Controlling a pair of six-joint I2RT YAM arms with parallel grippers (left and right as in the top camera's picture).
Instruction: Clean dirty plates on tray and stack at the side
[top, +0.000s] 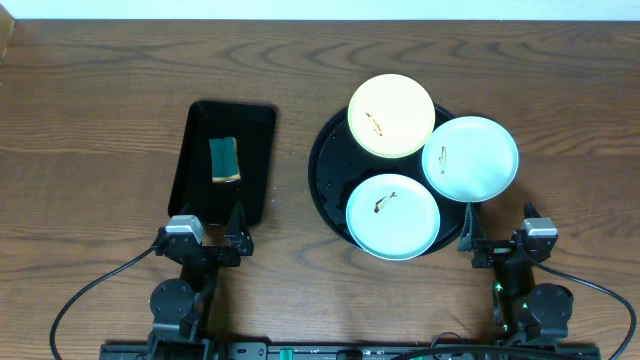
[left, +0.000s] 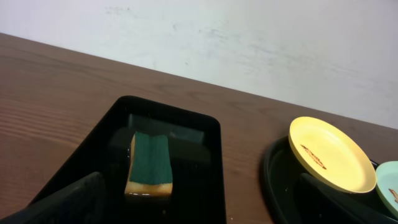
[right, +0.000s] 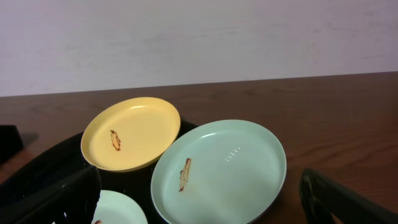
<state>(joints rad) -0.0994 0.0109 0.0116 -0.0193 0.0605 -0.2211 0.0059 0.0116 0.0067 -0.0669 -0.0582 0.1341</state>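
Plates lie uncleaned on the round tray (top: 325, 175): the yellow plate (top: 391, 115) at the far side, the right mint plate (top: 470, 158) hanging out over the tray's right rim, and the near mint plate (top: 392, 215) closest to the arms. Each shows a brown smear, and none stands on the counter (top: 100, 120) beside the tray, so by the look of it nothing of the task is done yet: three plates to wipe, three to stack. The sponge (top: 225, 160) lies in the small tray (top: 192, 170) to the left, untouched. The left fingers (top: 237, 222) are spread wide and empty at that tray's near end; the right fingers (top: 467, 232) are likewise wide and empty, just short of the round tray's near right edge.
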